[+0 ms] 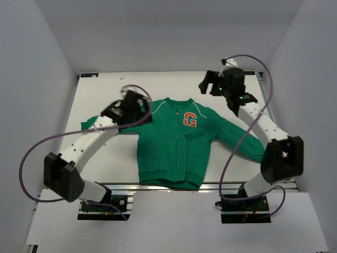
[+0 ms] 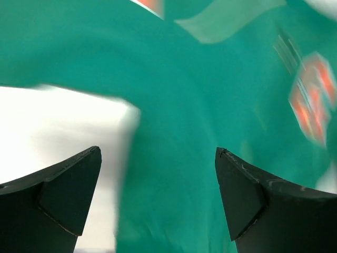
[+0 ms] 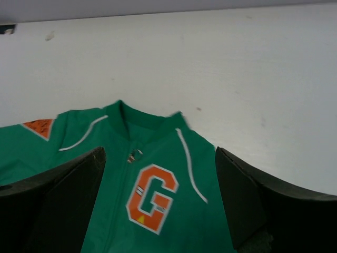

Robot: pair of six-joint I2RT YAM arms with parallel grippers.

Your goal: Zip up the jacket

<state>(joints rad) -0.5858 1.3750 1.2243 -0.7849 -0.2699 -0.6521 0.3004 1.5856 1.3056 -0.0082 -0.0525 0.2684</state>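
The green jacket (image 1: 176, 145) lies flat on the white table (image 1: 105, 158), front up, with the orange G (image 1: 190, 119) on its chest. In the right wrist view the front looks closed, with the zipper pull (image 3: 134, 155) just below the collar (image 3: 142, 122) and the G (image 3: 152, 197) beneath it. My left gripper (image 1: 139, 101) hovers over the jacket's left shoulder, open, with blurred green cloth (image 2: 179, 158) under its fingers (image 2: 79, 179) and nothing between them. My right gripper (image 1: 208, 83) is open above the table behind the jacket's right shoulder and holds nothing (image 3: 158, 153).
Grey walls close in the table on the left, right and back. The jacket's right sleeve (image 1: 245, 142) runs toward the right arm's base. An aluminium rail (image 1: 158, 185) lines the near edge under the jacket's hem. Purple cables loop off both arms.
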